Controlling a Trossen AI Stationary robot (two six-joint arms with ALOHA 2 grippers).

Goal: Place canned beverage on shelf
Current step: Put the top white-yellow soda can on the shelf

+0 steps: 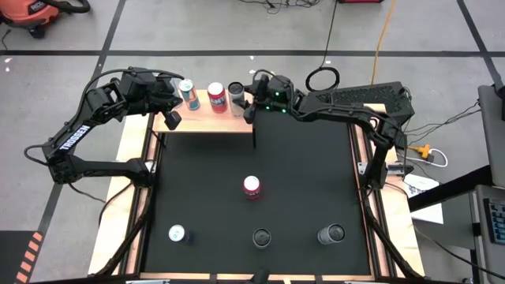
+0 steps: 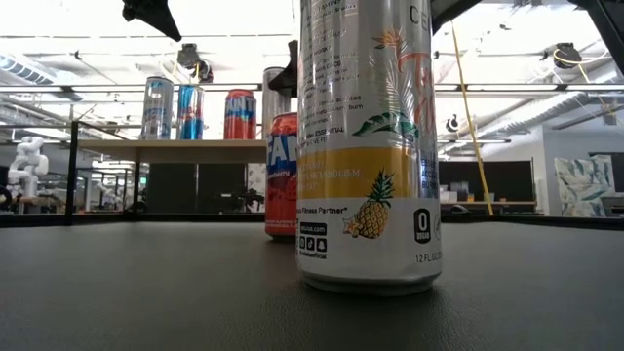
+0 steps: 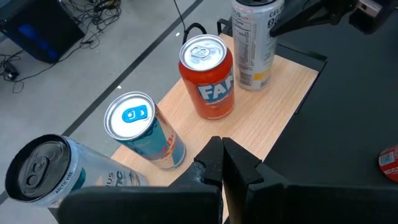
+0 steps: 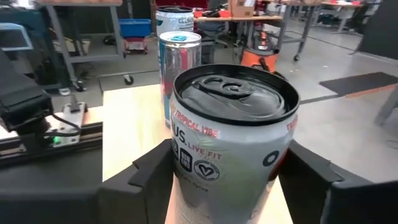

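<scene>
In low view the near pineapple can (image 2: 368,146) runs off the top edge and hides most of the red can (image 2: 282,175) behind it. Right tool's fingertips (image 4: 152,171) sit on either side of the silver can (image 4: 231,143); contact probably there, can't confirm. Its base is cut off.

Robotics lab: workbenches (image 4: 261,22), shop vacuum (image 1: 39,14).

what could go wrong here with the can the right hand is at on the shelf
1. The right hand straddles the silver can on the shelf; pulling back askew could tip it.
2. The orange can stands close beside, so a nudge might topple it.
3. The left hand hovers nearby; the arms could clash.
</scene>
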